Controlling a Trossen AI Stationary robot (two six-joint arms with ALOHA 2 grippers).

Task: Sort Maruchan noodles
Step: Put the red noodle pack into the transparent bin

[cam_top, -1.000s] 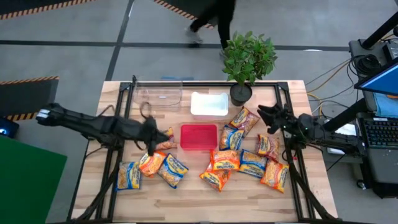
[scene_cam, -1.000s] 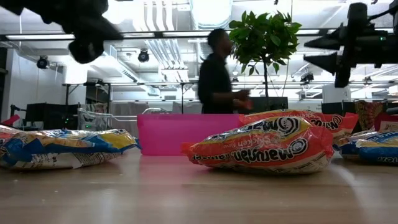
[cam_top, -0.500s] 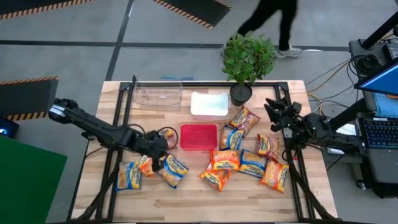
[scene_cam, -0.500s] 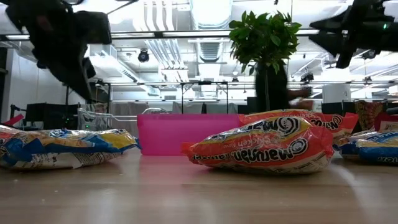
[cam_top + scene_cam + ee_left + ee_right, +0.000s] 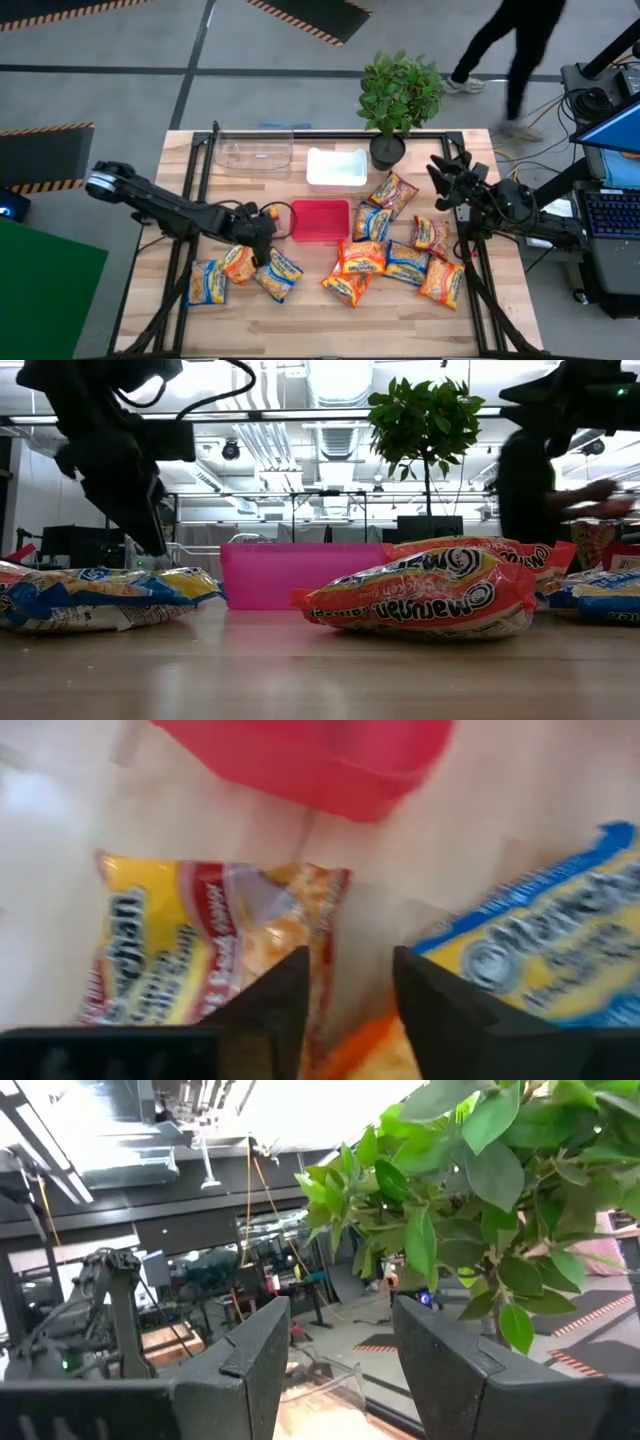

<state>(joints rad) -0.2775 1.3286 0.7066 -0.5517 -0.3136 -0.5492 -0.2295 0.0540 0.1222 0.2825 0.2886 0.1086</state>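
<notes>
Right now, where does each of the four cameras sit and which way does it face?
High: overhead, straight down on table, both arms, walking person.
Low: table height, across packets, red tray; arms overhead.
Left wrist: down past open left gripper at packets, red tray.
Right wrist: raised right gripper, open, facing plant.
Shared: plant, high, low, right wrist.

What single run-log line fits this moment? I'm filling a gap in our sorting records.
phase: reaching | left gripper: open, over left packets by red tray | right gripper: open, raised, facing plant | held: nothing
</notes>
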